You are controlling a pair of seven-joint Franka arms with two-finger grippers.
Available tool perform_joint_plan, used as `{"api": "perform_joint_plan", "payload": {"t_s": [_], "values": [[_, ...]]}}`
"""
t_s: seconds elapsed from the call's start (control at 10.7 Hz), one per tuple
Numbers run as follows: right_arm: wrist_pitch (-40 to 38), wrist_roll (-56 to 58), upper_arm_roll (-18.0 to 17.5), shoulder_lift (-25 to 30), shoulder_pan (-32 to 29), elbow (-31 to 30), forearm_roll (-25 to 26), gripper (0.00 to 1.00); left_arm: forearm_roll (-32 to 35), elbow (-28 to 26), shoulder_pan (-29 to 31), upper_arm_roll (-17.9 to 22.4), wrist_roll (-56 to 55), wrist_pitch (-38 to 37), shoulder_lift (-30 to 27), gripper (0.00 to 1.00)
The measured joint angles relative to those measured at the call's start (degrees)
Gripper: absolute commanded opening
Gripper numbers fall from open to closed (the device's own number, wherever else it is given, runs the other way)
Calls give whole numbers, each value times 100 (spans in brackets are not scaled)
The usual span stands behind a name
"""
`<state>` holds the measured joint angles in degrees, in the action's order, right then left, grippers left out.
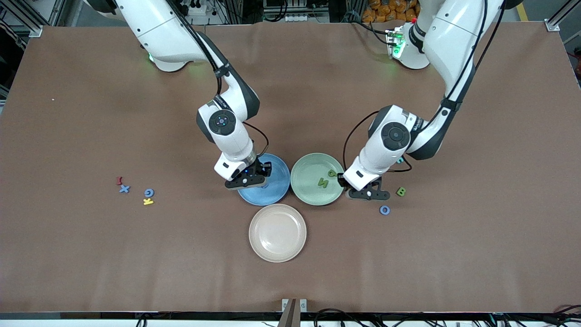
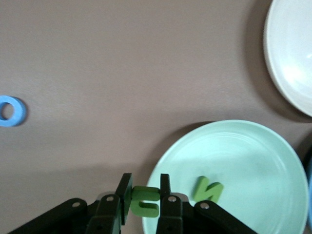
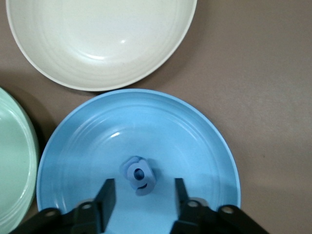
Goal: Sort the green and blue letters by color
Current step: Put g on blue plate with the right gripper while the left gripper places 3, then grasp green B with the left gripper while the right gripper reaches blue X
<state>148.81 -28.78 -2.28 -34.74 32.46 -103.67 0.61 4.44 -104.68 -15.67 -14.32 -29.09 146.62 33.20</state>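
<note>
We see three plates grouped mid-worktop (image 1: pixel 91 254): a blue plate (image 1: pixel 277 186), a green plate (image 1: pixel 308 175) beside it toward the left arm's end, and a cream plate (image 1: pixel 277 232) nearer the front camera than both.

The right pincer (image 3: pixel 141 197) hangs low over the blue plate, its fingers (image 3: pixel 108 195) apart. Between them a small blue letter (image 3: pixel 139 175) lies on the plate floor, touching neither finger.

The left pincer (image 2: pixel 145 202) sits at the green plate's rim, at about four o'clock on that plate in the front view. It is clamped on a green letter (image 2: pixel 145 200), gripped at both sides right at the plate's edge. A green N (image 1: pixel 322 182) lies flat inside the green plate, just beside the held letter. Another green piece (image 1: pixel 332 172) shows in the front view near the N; it is the held letter.

Loose on the worktop near the left pincer are a green B (image 1: pixel 401 191) and a blue O (image 1: pixel 385 210), the O at about seven o'clock from the B and nearer the front camera.

Toward the right arm's end, well apart from the plates, lies a cluster: a red letter (image 1: pixel 120 180), a blue X (image 1: pixel 124 189), a blue G (image 1: pixel 149 192) and a yellow K (image 1: pixel 148 201), the K at six o'clock from the G.
</note>
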Motion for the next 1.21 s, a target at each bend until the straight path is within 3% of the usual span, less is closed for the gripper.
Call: {"api": "perform_joint_plan", "payload": {"t_s": [0.09, 0.19, 0.37, 0.65, 0.93, 1.21], "values": [[-180, 3, 9, 2, -12, 42, 0, 100, 0, 75, -73, -12, -197, 3, 56, 0], [-361, 151, 31, 16, -72, 92, 3, 100, 0, 157, -154, -23, -397, 9, 116, 19], [-970, 866, 49, 168, -469, 165, 4, 100, 0, 266, -332, -36, -843, 12, 227, 100], [-1489, 2121, -51, 439, -1469, 183, 8, 100, 0, 361, -476, -89, -1333, 47, 273, 100], [-1507, 3412, -70, 458, -2345, 180, 81, 100, 0, 467, -460, -137, -1451, 46, 223, 100], [-1507, 4215, 45, 460, -3049, 180, 103, 100, 44, 498, -80, -102, -782, -687, -250, 100]]}}
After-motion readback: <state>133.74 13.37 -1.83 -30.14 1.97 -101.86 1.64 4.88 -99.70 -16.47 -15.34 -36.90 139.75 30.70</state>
